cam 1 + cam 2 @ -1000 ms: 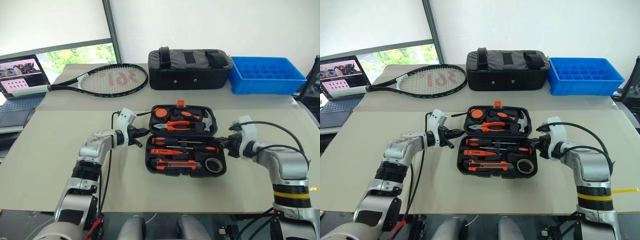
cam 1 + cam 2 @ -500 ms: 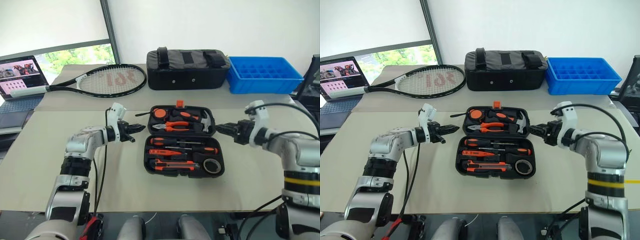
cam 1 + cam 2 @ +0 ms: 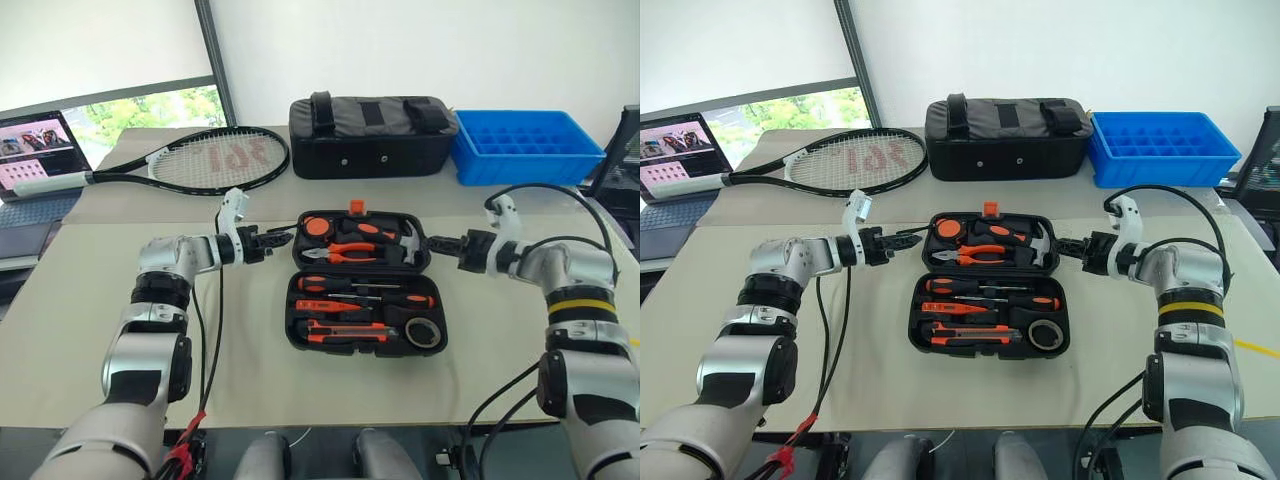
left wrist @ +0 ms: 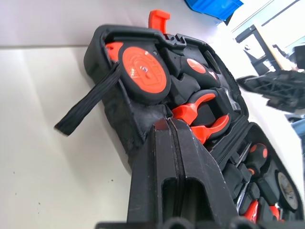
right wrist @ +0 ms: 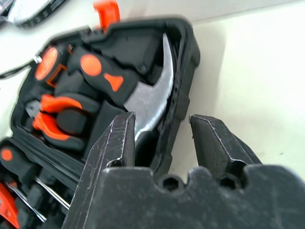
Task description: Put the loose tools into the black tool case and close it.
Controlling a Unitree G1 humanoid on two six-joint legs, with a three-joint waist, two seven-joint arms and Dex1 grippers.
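Beige covering spreads over the bench [image 3: 100,330], with bare room in front of and on both sides of the black tool case [image 3: 365,282], which lies open at the middle. Along the far edge we count one tennis racket [image 3: 190,160], one black fabric bag [image 3: 372,137] and one blue crate [image 3: 527,147]; a laptop [image 3: 35,150] sits off the left edge. Our left gripper [image 3: 283,239], fingers [image 4: 174,176] pressed shut on nothing, hovers just beside the lid's left rim. Our right gripper [image 3: 437,242], fingers [image 5: 114,143] parted, straddles the lid's right rim. In the lid we see a tape measure [image 4: 143,71], pliers [image 3: 350,250] and a hammer [image 5: 150,95]; the base holds two screwdrivers [image 3: 400,298], a utility knife [image 3: 345,335] and a tape roll [image 3: 425,333], all seated in slots
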